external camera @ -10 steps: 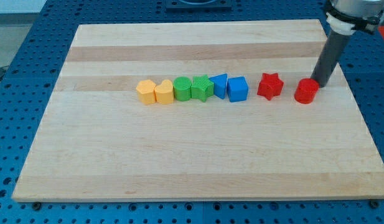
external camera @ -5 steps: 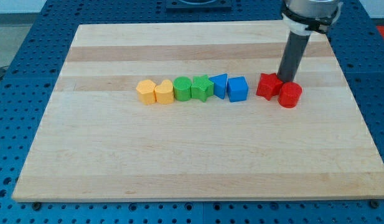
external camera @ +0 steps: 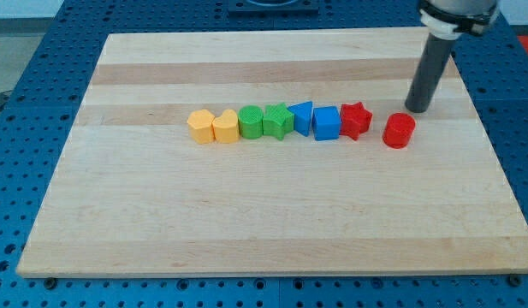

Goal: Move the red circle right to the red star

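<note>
The red circle [external camera: 399, 131] lies on the wooden board [external camera: 272, 214], right of the red star [external camera: 355, 120] with a small gap between them. The red star touches the right end of the block row. My tip [external camera: 417, 110] stands just above and to the right of the red circle, apart from it.
A row runs left from the red star: a blue cube [external camera: 327, 123], a blue triangle [external camera: 302, 116], a green star [external camera: 278, 121], a green cylinder [external camera: 251, 122], and two yellow blocks [external camera: 212, 127]. The board's right edge is near my tip.
The red circle moved left toward the red star. The red star slid left against the blue cube. My tip went left, then came back to the right of the circle.
</note>
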`<state>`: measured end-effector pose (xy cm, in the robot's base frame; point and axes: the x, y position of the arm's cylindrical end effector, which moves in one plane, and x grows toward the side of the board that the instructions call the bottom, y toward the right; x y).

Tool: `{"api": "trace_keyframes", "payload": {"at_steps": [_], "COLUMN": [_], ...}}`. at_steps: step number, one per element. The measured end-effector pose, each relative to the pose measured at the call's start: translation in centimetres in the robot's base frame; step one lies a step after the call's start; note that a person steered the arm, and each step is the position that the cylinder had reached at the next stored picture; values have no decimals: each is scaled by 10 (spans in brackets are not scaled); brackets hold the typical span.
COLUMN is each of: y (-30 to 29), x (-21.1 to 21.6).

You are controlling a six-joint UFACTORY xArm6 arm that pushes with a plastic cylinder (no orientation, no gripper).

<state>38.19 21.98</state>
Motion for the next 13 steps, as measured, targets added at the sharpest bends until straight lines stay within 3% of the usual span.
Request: {"api": "trace_keyframes", "payload": {"at_steps": [2, 4, 12, 13], "y": [5, -10, -23, -10], "x": [47, 61, 50, 67]}}
